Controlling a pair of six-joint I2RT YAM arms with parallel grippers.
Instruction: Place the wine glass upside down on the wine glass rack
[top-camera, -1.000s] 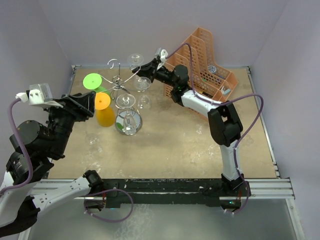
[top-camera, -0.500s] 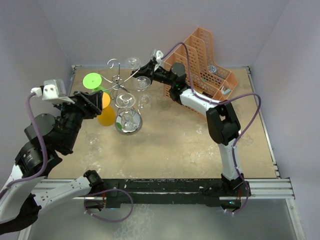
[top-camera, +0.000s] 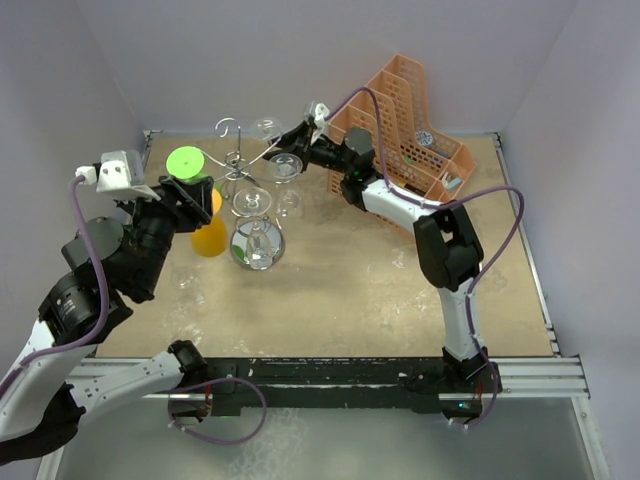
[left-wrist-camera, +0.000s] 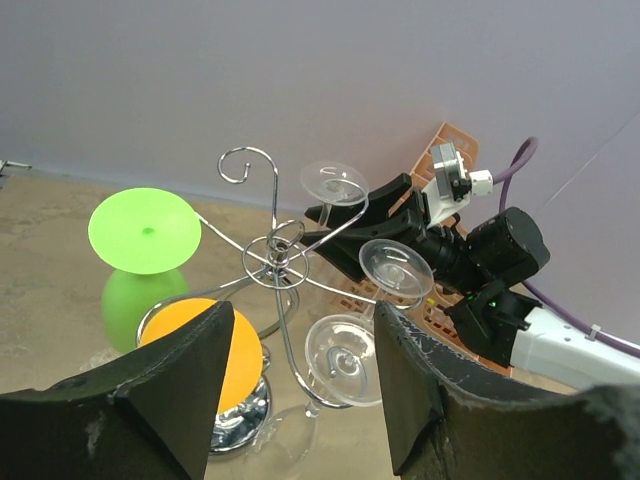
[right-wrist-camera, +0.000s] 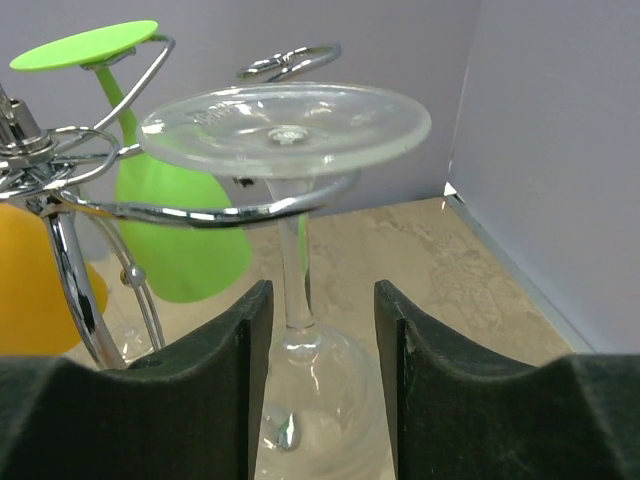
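The silver wine glass rack (top-camera: 237, 160) stands at the back left of the table. A clear wine glass (top-camera: 268, 127) hangs upside down from one of its curled arms. In the right wrist view its foot (right-wrist-camera: 285, 120) rests on the wire arm (right-wrist-camera: 200, 212), with stem and bowl hanging below. My right gripper (top-camera: 291, 137) is open, one finger on each side of the stem, with a small gap on both sides (right-wrist-camera: 320, 370). My left gripper (top-camera: 190, 200) is open and empty, left of the rack and facing it (left-wrist-camera: 305, 390).
A green glass (top-camera: 184, 160), an orange glass (top-camera: 208, 235) and two more clear glasses (top-camera: 285, 165) (top-camera: 252, 202) hang on the same rack. Its shiny round base (left-wrist-camera: 240, 420) sits below. An orange mesh organiser (top-camera: 405, 120) stands behind the right arm. Walls enclose the table.
My right gripper has opened off the glass stem, leaving the glass hanging on the rack arm. My left arm has moved forward and right toward the rack.
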